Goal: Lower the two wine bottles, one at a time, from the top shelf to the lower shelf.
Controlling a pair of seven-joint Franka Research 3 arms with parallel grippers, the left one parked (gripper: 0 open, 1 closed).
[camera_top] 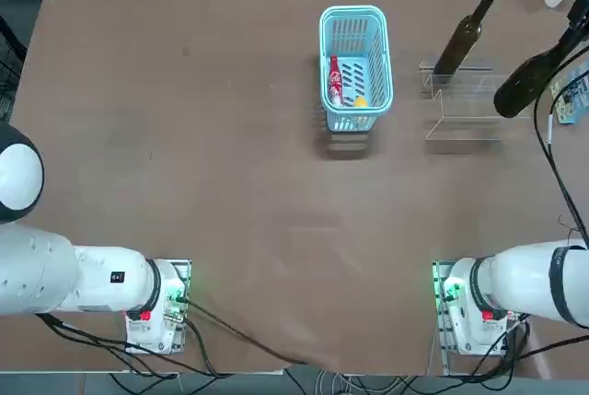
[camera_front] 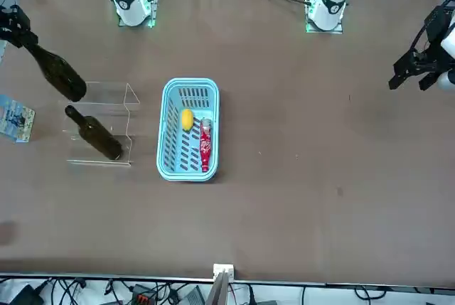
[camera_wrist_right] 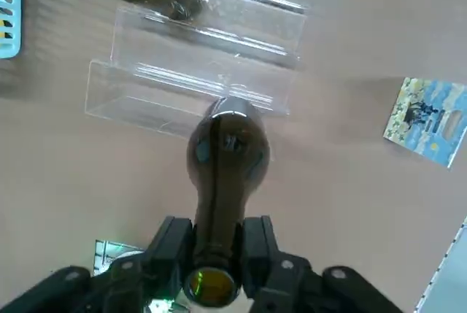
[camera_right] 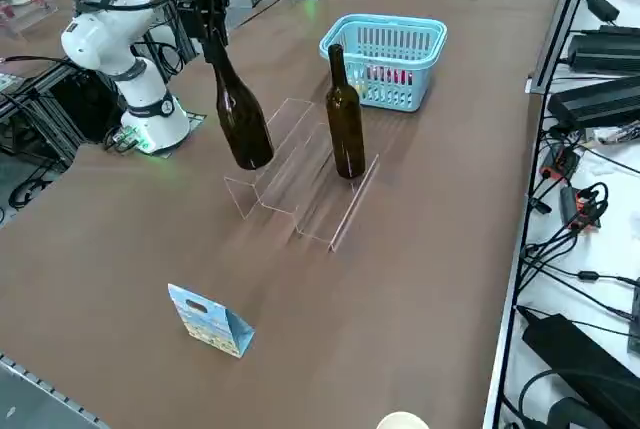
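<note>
Bottle point(camera_wrist_right: 228, 156) in right gripper point(camera_wrist_right: 217, 240), mouth point(camera_wrist_right: 211, 287) wrist-view only

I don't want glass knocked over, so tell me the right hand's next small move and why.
Probably a slight straight lift: the right hand grips one bottle by its neck, its base close to the clear stand, and the other bottle stands nearby.

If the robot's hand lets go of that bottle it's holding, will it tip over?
Probably: the bottle is tall and slim-necked, and hangs tilted in the right gripper. Its shiny glass might slip, and its round sides could roll.
</note>
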